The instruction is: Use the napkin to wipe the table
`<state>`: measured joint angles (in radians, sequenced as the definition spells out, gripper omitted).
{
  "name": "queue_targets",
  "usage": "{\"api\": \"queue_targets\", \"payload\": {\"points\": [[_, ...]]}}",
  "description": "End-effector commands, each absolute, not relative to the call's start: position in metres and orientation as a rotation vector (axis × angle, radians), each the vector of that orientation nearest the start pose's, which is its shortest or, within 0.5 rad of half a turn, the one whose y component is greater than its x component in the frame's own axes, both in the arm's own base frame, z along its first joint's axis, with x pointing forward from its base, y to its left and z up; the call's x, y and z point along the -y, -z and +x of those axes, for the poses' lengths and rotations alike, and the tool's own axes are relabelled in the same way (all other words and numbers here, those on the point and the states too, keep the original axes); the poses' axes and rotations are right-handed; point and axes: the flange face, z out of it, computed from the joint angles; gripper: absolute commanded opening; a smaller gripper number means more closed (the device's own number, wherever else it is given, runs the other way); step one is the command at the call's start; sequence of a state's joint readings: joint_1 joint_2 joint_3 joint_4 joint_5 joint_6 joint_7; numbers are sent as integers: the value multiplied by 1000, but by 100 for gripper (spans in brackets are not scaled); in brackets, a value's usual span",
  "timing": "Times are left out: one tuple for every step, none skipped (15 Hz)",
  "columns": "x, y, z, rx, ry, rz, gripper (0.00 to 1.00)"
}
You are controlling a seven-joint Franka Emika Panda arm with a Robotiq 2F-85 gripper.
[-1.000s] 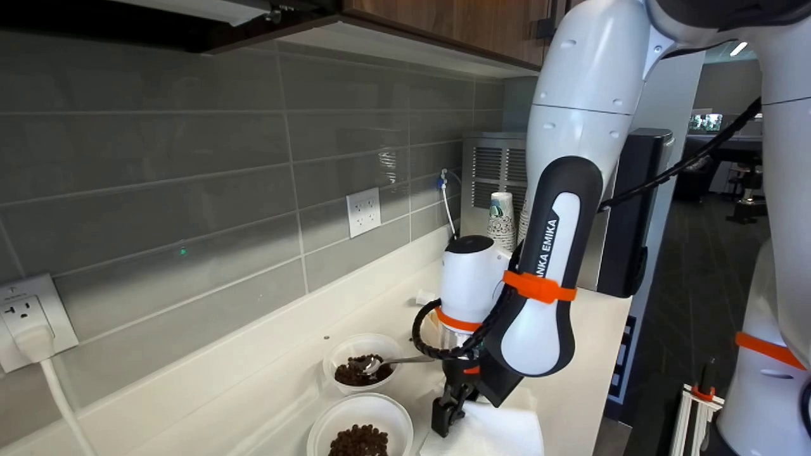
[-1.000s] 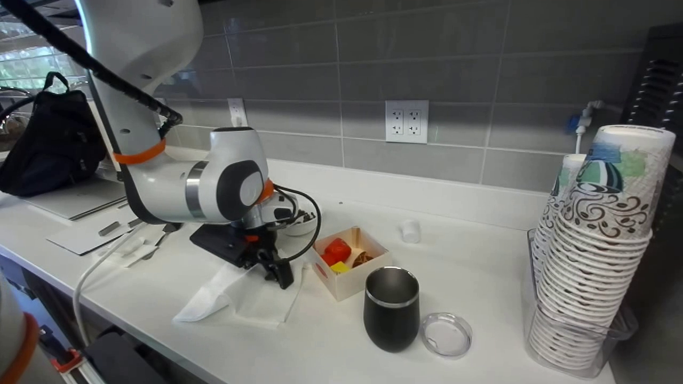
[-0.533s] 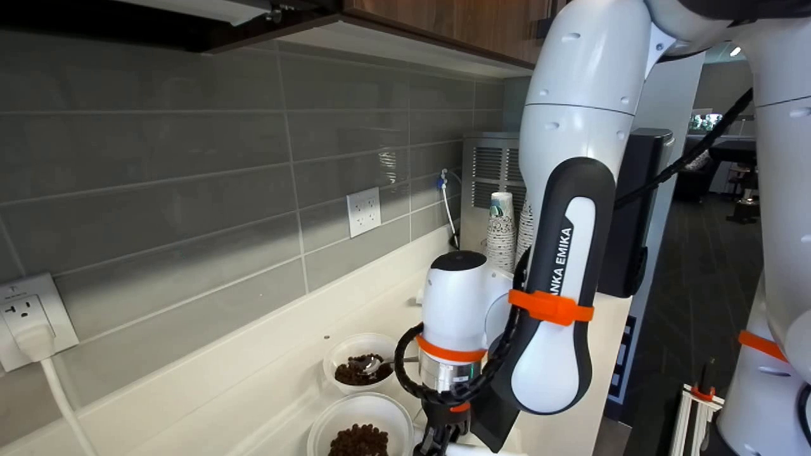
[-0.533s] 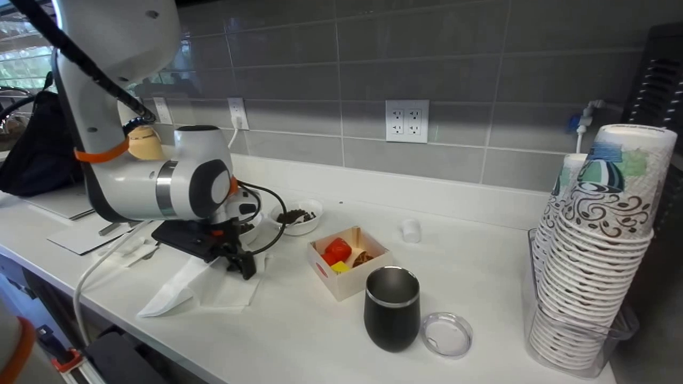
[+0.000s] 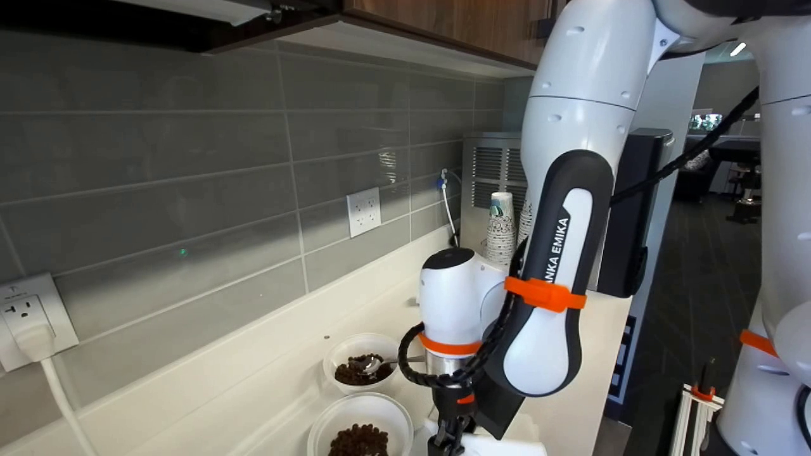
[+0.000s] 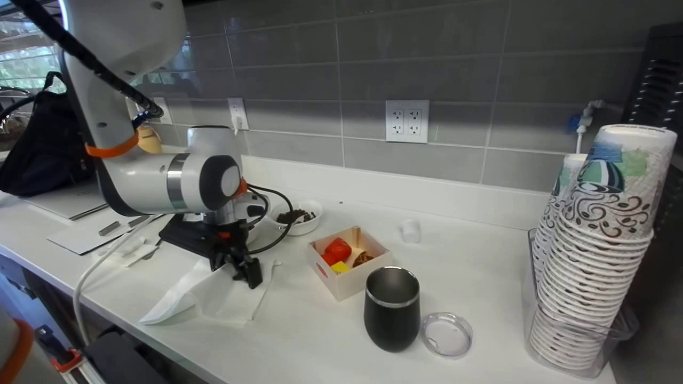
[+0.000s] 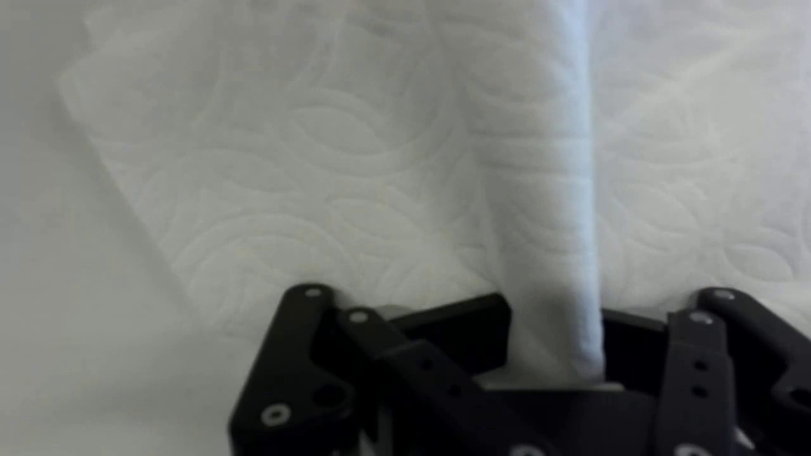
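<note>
The white napkin [image 6: 224,301] lies spread on the off-white table [image 6: 320,346], with one side raised and creased. It also shows at the bottom of an exterior view [image 5: 504,446], partly cut off by the frame edge. My gripper [image 6: 248,277] points down over the napkin and is low at the table. In the wrist view my gripper [image 7: 554,335] is shut on a bunched fold of the napkin [image 7: 253,158], which stands up between the two fingers. The rest of the sheet spreads flat around the fingers. Whether the fingertips touch the table is hidden.
Two white bowls with dark balls stand by the wall, one nearer [image 5: 329,421] and one farther with a spoon [image 5: 339,354]. A wooden box [image 6: 347,285], black tumbler [image 6: 392,325], clear lid [image 6: 447,335] and stacked cups [image 6: 587,277] stand beyond. A cable [image 6: 104,256] crosses the table.
My gripper and the napkin slid along the table away from the wooden box and tumbler, then came back slightly. A bowl that the arm partly covered shows more fully now.
</note>
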<state>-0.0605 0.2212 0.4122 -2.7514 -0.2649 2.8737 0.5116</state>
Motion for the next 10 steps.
{"api": "queue_targets", "payload": {"points": [[-120, -161, 352, 5, -155, -3228, 0], [-111, -161, 357, 13, -132, -3224, 0], [-100, -163, 363, 1, -89, -3222, 0], [-89, -163, 368, -14, -56, -3209, 0], [-77, -164, 373, -41, -10, -3196, 0], [-66, -163, 378, -66, 37, -3178, 0], [-57, -164, 382, -75, 88, -3161, 0], [-49, -164, 384, -82, 137, -3142, 0], [-44, -162, 386, -82, 177, -3116, 0], [-42, -160, 386, -79, 206, -3091, 0]]}}
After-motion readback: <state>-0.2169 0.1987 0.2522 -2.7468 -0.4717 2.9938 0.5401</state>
